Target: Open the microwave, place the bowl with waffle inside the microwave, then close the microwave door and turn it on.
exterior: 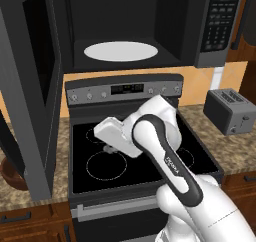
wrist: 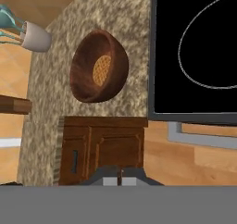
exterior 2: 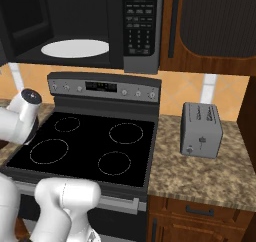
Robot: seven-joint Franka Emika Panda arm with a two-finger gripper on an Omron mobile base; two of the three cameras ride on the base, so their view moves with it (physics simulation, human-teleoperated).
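While the bowl (wrist: 99, 65) with the waffle (wrist: 102, 70) rests on the counter just beside the stove (wrist: 194, 52), the closed, empty gripper (wrist: 119, 180) may knock its rim unless reopened.

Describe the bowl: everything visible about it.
The bowl is round, deep and dark reddish-brown, with a wood-grain look. It sits on the speckled stone counter beside the black stove, apart from its edge, above a wooden cabinet. Inside, on its bottom, lies a small golden waffle with a grid pattern. Nothing else touches it. In the left base view its rim peeks out behind the open microwave door.
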